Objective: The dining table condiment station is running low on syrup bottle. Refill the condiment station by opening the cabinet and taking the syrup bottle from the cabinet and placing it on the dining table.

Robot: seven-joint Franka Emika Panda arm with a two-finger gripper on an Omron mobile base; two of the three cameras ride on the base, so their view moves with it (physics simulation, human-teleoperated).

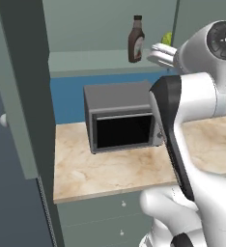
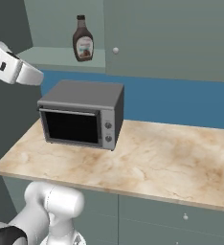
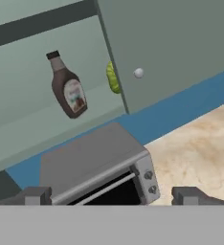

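Note:
The syrup bottle, dark brown with a pale label, stands upright on the bottom shelf of the cabinet. The cabinet's left door is swung wide open; its right door with a small round knob is shut. My gripper is open with nothing between its fingers. It hangs in front of and below the shelf, above a toaster oven, apart from the bottle. In the left base view the white hand sits just right of the bottle. The dining table is out of view.
A grey toaster oven stands on the marble counter under the cabinet. A green thing lies on the shelf, half behind the shut door. Grey-green drawers run under the counter.

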